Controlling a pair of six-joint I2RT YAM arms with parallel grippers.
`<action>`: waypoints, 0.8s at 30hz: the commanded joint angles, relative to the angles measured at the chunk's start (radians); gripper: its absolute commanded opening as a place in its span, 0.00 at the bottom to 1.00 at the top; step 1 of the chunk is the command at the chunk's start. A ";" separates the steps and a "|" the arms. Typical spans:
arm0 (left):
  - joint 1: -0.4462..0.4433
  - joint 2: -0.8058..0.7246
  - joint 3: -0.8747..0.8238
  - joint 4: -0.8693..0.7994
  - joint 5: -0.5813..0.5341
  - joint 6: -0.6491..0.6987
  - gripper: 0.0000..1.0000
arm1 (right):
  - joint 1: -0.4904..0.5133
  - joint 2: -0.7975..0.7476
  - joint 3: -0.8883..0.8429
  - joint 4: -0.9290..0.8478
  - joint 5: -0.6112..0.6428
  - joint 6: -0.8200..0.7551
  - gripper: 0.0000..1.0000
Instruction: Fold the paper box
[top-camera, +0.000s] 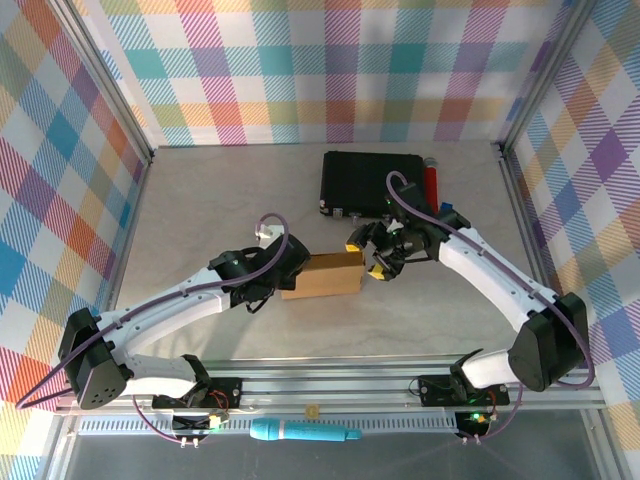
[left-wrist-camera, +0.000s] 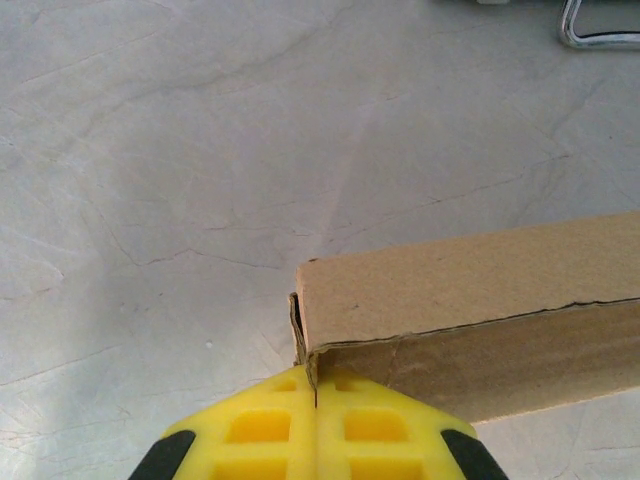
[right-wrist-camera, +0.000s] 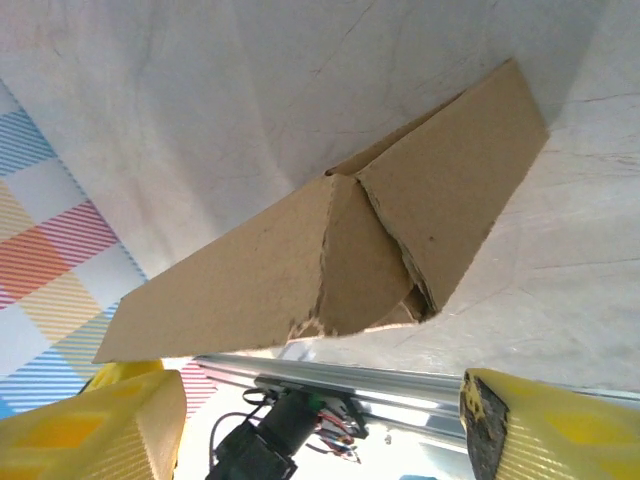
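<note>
Left pincer is pressed fully closed, its yellow tips right at one corner of the paper box; a flap edge is nipped between them. I see the right pincer spread wide just off the box's opposite end, gripping nothing. The box is held up above the counter, and a black case lies beyond the box.

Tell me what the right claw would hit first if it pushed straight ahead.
Probably the paper box: its flapped end sits ahead of the open right claw, though the gap is hard to judge.
</note>
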 joint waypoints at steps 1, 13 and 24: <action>-0.021 0.000 0.002 -0.009 -0.037 -0.030 0.00 | -0.007 -0.025 -0.054 0.217 -0.081 0.163 0.75; -0.030 -0.031 -0.049 0.025 -0.026 -0.060 0.00 | -0.005 -0.022 -0.204 0.400 -0.130 0.315 0.67; -0.038 -0.080 -0.072 0.051 0.018 -0.056 0.02 | -0.007 0.013 -0.230 0.410 -0.115 0.293 0.50</action>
